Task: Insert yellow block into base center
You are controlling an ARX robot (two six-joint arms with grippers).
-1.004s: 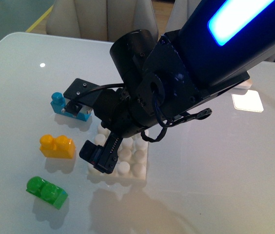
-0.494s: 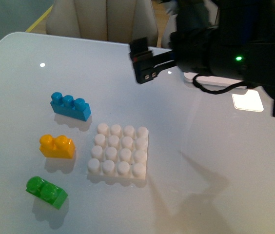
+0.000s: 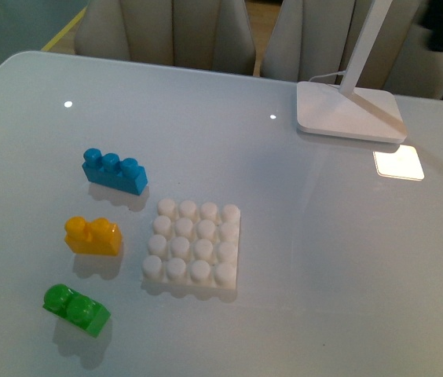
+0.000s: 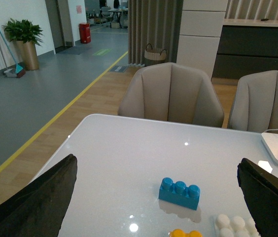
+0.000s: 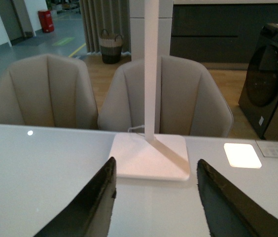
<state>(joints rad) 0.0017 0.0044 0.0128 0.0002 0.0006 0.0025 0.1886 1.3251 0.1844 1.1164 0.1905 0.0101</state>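
Withdrawn, the arm is no longer covering the square white studded plastic base; the glossy yellow two-stud plastic brick is lying just beside it. Left end effector and right end effector are standing apart.

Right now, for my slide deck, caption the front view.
The yellow block lies left of the base, between blue brick and green brick; a bit of arm in view at the top right.

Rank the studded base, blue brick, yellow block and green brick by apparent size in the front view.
1. base
2. blue brick
3. yellow block and green brick: look about alike; the green one lies nearer the camera, so no ranking.
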